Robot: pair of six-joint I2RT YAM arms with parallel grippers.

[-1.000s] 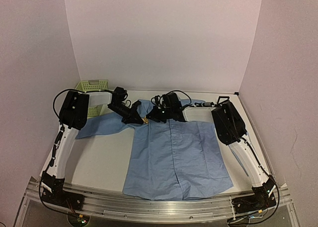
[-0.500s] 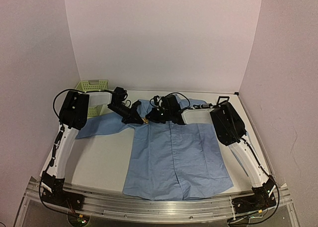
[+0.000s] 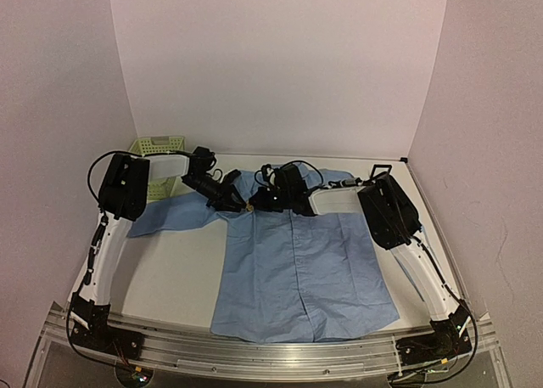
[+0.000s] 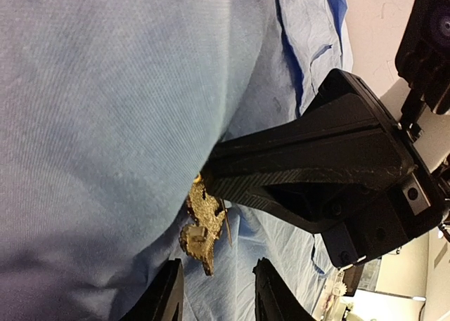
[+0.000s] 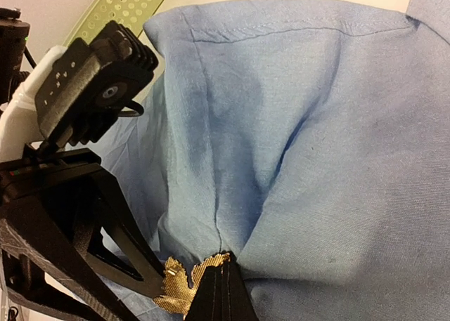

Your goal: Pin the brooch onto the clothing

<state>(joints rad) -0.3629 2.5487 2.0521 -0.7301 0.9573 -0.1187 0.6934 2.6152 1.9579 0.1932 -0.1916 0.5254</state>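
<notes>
From above, the blue shirt (image 3: 301,265) lies flat on the white table (image 3: 174,269), front side up. A green basket (image 3: 157,145) sits at the far left, behind the left arm. Both arms reach in to the spot by the collar. The left gripper (image 3: 237,203) and the right gripper (image 3: 261,205) are very close, tip to tip, and the tiny gold brooch (image 3: 251,207) is right between them.

From the left wrist, the left gripper's two fingers (image 4: 169,296) are spread, with nothing in the gap. The brooch (image 4: 200,226) hangs just past them, in front of the shirt (image 4: 105,124). The black tip of the right gripper (image 4: 223,171) touches its top edge.

From the right wrist, the right gripper's fingers (image 5: 221,293) are pressed tight together – they pinch the edge of the brooch (image 5: 181,284). The shirt (image 5: 302,124) bunches into folds at that spot. The left gripper is just beside it on the left.
</notes>
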